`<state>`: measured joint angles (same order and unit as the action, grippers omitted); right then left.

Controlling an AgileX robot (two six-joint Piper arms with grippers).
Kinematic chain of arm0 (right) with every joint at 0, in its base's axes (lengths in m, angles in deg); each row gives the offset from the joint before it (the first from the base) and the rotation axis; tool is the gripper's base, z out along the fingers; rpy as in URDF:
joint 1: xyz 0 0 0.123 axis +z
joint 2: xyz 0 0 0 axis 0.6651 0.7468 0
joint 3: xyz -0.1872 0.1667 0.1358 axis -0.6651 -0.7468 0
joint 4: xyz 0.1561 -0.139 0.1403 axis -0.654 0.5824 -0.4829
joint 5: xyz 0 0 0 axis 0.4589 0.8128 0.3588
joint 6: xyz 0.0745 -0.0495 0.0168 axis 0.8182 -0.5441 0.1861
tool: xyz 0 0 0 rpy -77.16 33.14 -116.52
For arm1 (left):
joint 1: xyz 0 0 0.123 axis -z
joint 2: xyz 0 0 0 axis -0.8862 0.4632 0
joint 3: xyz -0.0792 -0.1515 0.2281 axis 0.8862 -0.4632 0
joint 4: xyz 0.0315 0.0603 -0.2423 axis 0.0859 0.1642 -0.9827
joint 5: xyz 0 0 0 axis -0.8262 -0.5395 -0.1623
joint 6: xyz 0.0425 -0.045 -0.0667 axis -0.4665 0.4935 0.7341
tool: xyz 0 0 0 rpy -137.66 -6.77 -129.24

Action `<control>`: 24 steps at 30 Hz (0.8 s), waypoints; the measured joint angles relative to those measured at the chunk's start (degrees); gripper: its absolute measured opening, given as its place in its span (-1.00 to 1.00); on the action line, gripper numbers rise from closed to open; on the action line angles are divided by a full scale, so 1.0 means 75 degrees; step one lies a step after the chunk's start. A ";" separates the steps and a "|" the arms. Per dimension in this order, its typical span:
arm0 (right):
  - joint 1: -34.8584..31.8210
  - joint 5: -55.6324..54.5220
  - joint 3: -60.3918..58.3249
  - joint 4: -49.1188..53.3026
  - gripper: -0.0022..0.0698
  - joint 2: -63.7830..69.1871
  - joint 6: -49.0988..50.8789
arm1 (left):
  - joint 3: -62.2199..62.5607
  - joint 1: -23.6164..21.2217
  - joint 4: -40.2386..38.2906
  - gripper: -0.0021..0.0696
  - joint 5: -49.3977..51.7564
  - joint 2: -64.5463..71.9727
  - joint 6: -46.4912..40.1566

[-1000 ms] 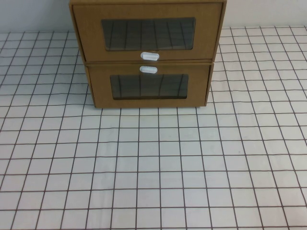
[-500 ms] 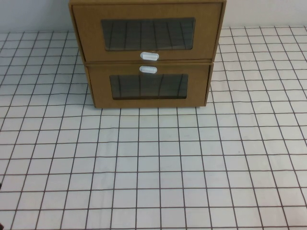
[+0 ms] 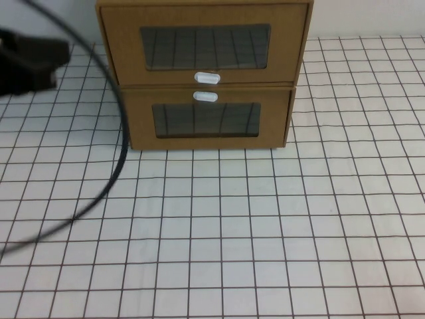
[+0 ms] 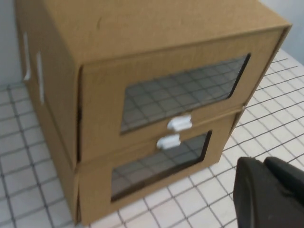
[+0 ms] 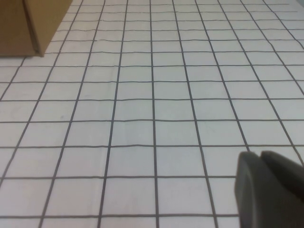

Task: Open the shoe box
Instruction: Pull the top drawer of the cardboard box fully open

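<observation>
Since a second ago the left arm (image 3: 26, 60) has swung into the high view. It shows as a dark blur beside the left side of the shoe box (image 3: 204, 73). Its black cable (image 3: 119, 153) loops down across the gridded table (image 3: 279, 232) past the box's front left corner. The box itself has not shifted.

It is a stack of two brown cardboard units with dark windows, standing at the far side of the table. Both fronts are shut. The upper white tab (image 3: 207, 78) sits just above the lower white tab (image 3: 205, 97).

From the wrist view, the left gripper (image 4: 262, 164) hangs off the box's front, apart from it, its fingers pressed together and holding nothing. The right gripper (image 5: 262, 159) is low over the table, well apart from the box, with its fingers closed tight and empty.
</observation>
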<state>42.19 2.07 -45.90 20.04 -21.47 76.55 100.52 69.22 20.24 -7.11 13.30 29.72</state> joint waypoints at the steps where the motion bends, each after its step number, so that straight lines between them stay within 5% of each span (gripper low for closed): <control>1: 0.0000 0.0000 0.0000 0.0000 -0.98 0.0000 0.0000 | 0.0683 0.0007 -0.0154 -0.95 0.0276 0.0679 -0.0214; 7: 0.0000 0.0000 0.0000 0.0000 -0.98 0.0000 0.0000 | 0.5000 0.0007 -0.0543 -0.95 0.1855 0.3799 -0.0565; 15: 0.0000 0.0000 0.0000 0.0000 -0.98 0.0000 0.0000 | 1.1133 0.0468 -0.0129 -0.95 0.3881 0.7906 0.0612; 24: 0.0000 0.0000 0.0000 0.0000 -0.98 0.0000 0.0000 | 1.2241 0.1336 0.1285 -0.95 0.4346 0.9172 0.1085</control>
<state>42.19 2.07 -45.90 20.04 -21.47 76.55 192.32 79.25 29.88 25.48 82.09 37.86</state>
